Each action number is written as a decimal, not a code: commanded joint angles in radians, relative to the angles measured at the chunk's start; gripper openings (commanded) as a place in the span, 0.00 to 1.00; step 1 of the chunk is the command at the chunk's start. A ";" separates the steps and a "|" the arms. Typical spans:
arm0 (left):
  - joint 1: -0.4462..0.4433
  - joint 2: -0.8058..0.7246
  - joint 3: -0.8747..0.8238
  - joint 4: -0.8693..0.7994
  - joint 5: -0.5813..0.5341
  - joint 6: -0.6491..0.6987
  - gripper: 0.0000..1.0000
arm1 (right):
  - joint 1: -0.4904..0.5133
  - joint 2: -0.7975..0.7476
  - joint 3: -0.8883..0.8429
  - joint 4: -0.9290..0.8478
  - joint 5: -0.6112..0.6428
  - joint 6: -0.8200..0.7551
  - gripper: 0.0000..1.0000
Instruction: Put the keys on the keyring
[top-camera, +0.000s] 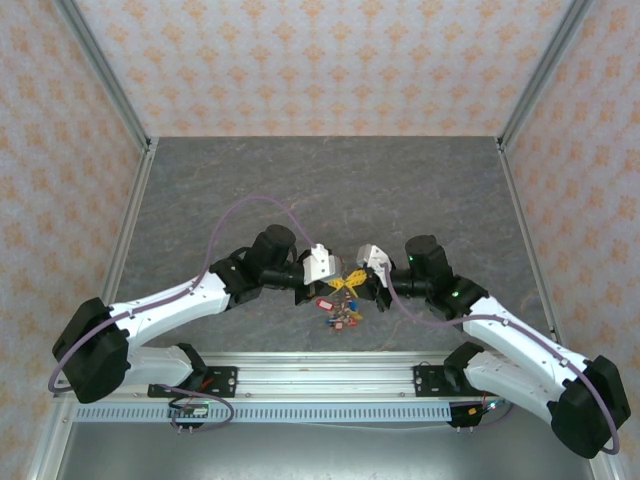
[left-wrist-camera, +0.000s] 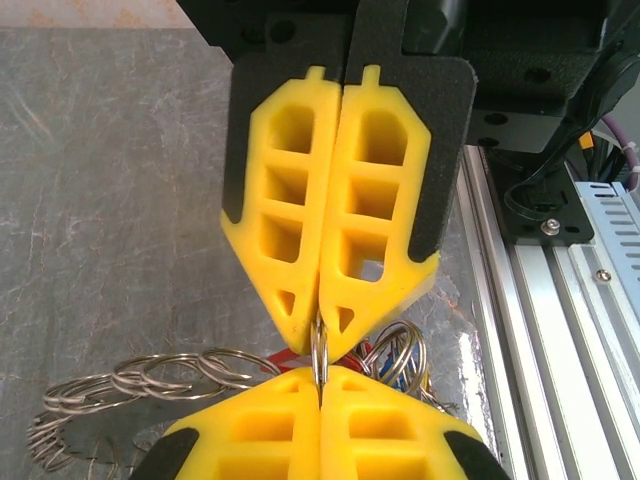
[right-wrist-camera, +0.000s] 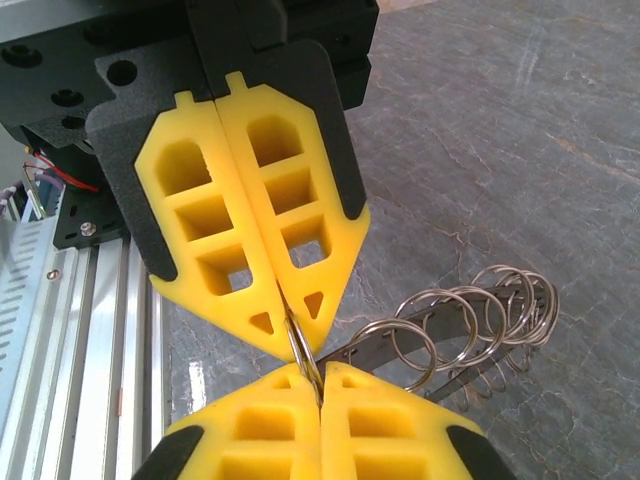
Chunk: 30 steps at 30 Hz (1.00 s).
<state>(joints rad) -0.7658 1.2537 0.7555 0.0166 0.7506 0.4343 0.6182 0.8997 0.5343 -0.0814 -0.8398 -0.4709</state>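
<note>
Both sets of jaws are clenched as I watch; my left gripper (left-wrist-camera: 320, 385) and right gripper (right-wrist-camera: 320, 382) meet tip to tip, each pinching the same thin loop of the keyring (left-wrist-camera: 318, 355); more of its loops trail sideways from the fingertips; tagged keys (top-camera: 338, 310) cluster just beside the pinch; beyond lies the grey table (left-wrist-camera: 120, 200).

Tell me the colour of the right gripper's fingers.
Bright yellow fingers, black-backed; best seen in the left wrist view.
</note>
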 joint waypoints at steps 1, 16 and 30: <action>-0.004 -0.035 0.013 0.051 0.029 0.009 0.01 | -0.012 -0.003 0.028 -0.032 0.012 -0.027 0.01; -0.028 0.088 0.183 -0.293 -0.060 0.210 0.15 | 0.009 0.071 0.200 -0.175 -0.031 -0.116 0.00; -0.027 0.058 0.143 -0.232 -0.058 0.177 0.00 | 0.019 0.041 0.161 -0.179 0.018 -0.116 0.08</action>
<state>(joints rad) -0.7856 1.3350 0.9230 -0.2447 0.6983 0.6373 0.6277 0.9813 0.6846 -0.3332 -0.8230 -0.5789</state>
